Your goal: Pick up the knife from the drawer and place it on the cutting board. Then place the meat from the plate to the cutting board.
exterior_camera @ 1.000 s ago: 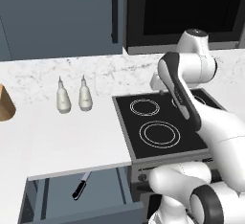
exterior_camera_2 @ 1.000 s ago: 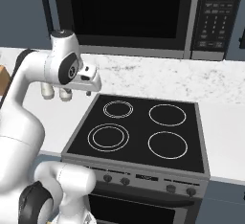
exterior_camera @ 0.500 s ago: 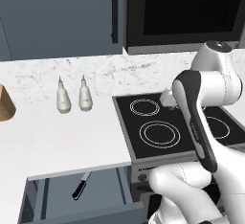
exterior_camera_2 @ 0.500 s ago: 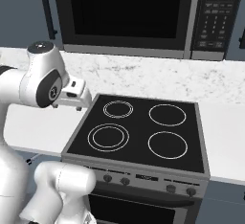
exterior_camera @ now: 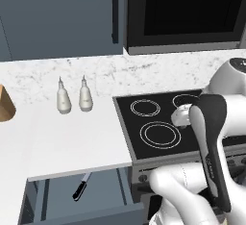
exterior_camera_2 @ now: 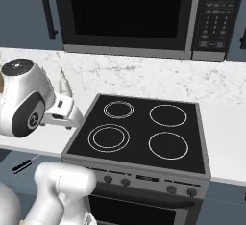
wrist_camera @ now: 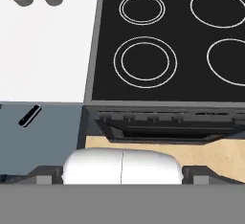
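The knife [exterior_camera: 80, 187] lies in the open drawer [exterior_camera: 57, 209] under the counter, black handle nearest and blade running back beneath the counter edge. Its handle [wrist_camera: 29, 115] also shows in the hand view, and its handle end [exterior_camera_2: 25, 163] in the right base view. My gripper [exterior_camera: 180, 118] hangs in front of the stove, up and to the right of the knife, open with nothing between its fingertips [wrist_camera: 47, 173]. The cutting board, the meat and the plate are out of view.
A black four-ring stove [exterior_camera: 158, 123] sits right of the white counter [exterior_camera: 72, 137]. Two grey bottles [exterior_camera: 63, 101] [exterior_camera: 85, 98] stand near the back wall. A tan wooden thing [exterior_camera: 5, 105] is cut by the left edge. The oven door [wrist_camera: 158, 127] is below the stove.
The arm has folded back toward the base, and the hand has come down and back, in front of the stove. The jaws have spread wider. The knife and bottles have not moved.
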Available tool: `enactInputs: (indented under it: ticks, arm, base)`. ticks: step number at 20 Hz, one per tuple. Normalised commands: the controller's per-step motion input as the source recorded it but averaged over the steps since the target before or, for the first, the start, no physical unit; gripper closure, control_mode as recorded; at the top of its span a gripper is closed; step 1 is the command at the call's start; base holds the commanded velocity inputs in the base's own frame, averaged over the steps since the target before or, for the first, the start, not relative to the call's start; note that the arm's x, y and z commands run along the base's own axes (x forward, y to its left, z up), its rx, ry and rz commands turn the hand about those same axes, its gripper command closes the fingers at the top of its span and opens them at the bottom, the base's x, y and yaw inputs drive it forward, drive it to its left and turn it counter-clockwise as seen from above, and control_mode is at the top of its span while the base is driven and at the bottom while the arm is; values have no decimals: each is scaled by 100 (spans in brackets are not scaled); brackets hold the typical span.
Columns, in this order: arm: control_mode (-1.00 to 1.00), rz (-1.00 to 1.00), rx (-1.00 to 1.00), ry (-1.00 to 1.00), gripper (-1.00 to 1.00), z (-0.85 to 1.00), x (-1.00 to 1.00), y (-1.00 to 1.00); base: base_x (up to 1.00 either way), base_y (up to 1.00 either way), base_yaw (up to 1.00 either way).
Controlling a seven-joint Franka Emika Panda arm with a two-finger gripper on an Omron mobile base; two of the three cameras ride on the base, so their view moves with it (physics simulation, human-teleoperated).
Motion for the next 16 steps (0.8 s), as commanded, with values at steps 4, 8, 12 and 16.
enactInputs:
  ticks: [4,8,12,16]
  arm:
    - [100,0,0,-2,-100,0,-27,-2]
    - [100,0,0,0,-100,0,0,0]
    - [100,0,0,0,-100,0,0,0]
    - [100,0,0,0,-100,0,0,0]
  base:
    - [-5,-10,0]
    - [-17,-56,12]
    - [-22,-86,39]
    - [-24,-16,50]
